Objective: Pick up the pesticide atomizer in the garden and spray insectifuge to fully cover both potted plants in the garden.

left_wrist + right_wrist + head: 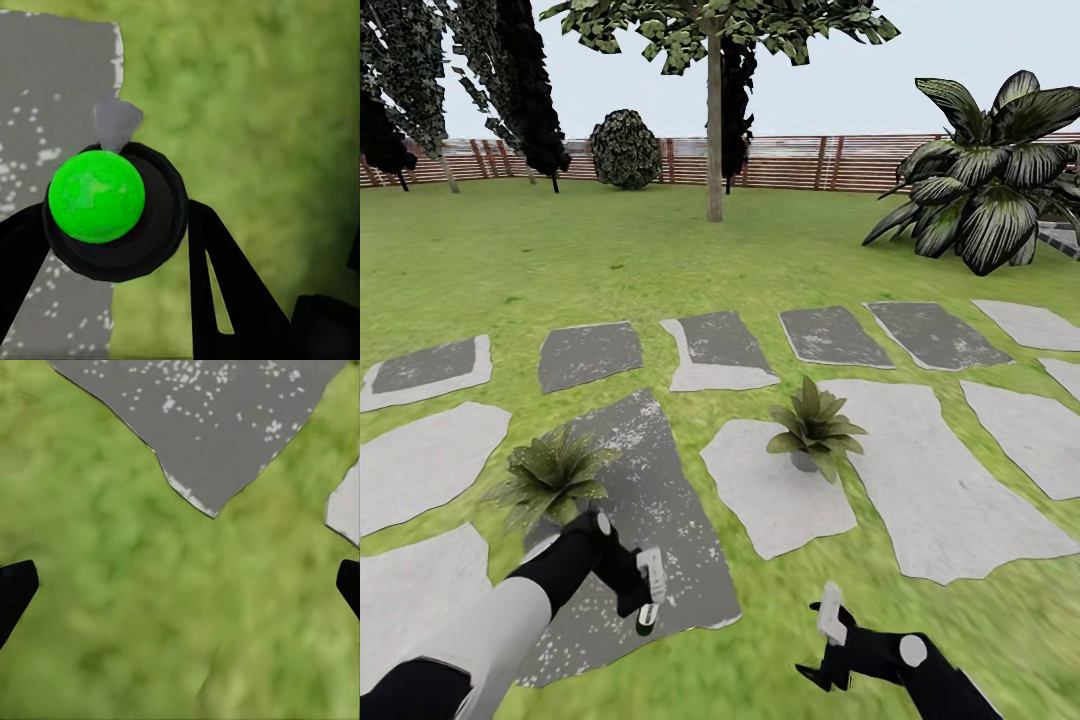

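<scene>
Holding the atomizer, left arm, between the two plants

Left end effector [635,590] was closed on the pesticide atomizer [112,210]. In the left wrist view its dark round body sat between the two black fingers, bright green mark facing the camera, pale grey spray head poking out beyond. It hung over the edge of a speckled grey stepping stone [650,500], just beside the left potted plant [550,477]. The right potted plant [815,427] stood on the neighbouring pale stone, apart. Right end effector [830,625] was open and empty over the lawn [180,622].

Handling judgement: the bottle looked small, rigid and light, with smooth sides that could slip or twist. The grip belongs around the mid-body, leaving the spray head free. Whether the nozzle pointed at a plant could not be told.
</scene>
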Tool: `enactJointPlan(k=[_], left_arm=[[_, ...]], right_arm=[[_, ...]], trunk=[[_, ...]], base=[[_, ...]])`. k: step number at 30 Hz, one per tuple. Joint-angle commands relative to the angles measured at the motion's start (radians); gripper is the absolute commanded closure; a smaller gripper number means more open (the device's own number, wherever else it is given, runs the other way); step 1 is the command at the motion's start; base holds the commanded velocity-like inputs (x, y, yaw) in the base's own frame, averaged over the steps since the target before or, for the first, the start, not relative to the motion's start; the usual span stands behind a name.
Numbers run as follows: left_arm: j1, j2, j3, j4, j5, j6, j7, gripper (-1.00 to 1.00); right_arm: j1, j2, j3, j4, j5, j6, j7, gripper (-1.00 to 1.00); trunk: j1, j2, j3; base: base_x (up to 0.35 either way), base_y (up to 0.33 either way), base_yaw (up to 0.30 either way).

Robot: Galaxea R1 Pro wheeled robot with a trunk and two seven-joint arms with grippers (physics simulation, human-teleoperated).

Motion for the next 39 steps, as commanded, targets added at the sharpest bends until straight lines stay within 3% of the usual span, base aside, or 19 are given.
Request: enactJointPlan(k=[1,3,5,8,9,14,20,27,32,39], left_arm=[[0.000,0.001,-0.015,0.004,0.003,0.000,-0.004,1.00],[0.000,0.000,-0.023,0.034,0.002,-0.066,-0.003,1.00],[0.000,0.000,-0.024,0.070,-0.001,-0.123,0.000,1.00],[0.000,0.000,-0.024,0.086,-0.001,-0.142,0.002,1.00],[0.000,0.000,-0.025,0.088,-0.001,-0.145,0.002,1.00],[0.000,-0.006,-0.025,0.090,0.001,-0.149,0.004,1.00],[0.010,-0.032,-0.025,0.091,0.000,-0.150,0.005,1.00],[0.021,-0.052,-0.048,0.091,-0.016,-0.191,0.006,1.00],[0.034,-0.060,-0.054,0.092,-0.022,-0.204,0.004,1.00],[0.038,-0.055,-0.081,0.093,-0.032,-0.276,0.003,1.00]], right_arm=[[-0.001,0.012,0.000,0.000,0.009,-0.006,0.005,-1.00],[-0.002,0.033,0.005,0.001,0.010,-0.006,0.031,-1.00],[-0.004,0.056,0.006,0.000,0.011,-0.006,0.108,-1.00],[-0.008,0.076,0.007,-0.001,0.012,-0.006,0.146,-1.00],[-0.011,0.079,0.007,-0.001,0.011,-0.006,0.150,1.00],[-0.017,0.087,0.007,0.000,0.010,-0.006,0.159,1.00],[-0.018,0.125,0.007,0.000,0.010,-0.006,0.161,1.00],[-0.019,0.195,0.007,0.000,0.010,-0.006,0.171,1.00],[-0.037,0.201,0.007,-0.003,0.010,-0.006,0.223,1.00],[-0.047,0.201,0.007,-0.003,0.010,-0.006,0.227,1.00]], trunk=[[0.000,0.000,-0.001],[0.000,0.000,-0.001],[0.000,0.000,-0.001],[0.000,0.000,-0.001],[0.000,0.000,-0.001],[0.000,0.000,-0.001],[0.000,0.000,-0.001],[0.000,0.000,-0.001],[0.000,0.000,-0.001],[0.000,0.000,-0.001]], base=[[0.000,0.000,0.000],[0.000,0.000,0.000],[0.000,0.000,0.000],[0.000,0.000,0.000],[0.000,0.000,0.000],[0.000,0.000,0.000],[0.000,0.000,0.000],[0.000,0.000,0.000],[0.000,0.000,0.000],[0.000,0.000,0.000]])
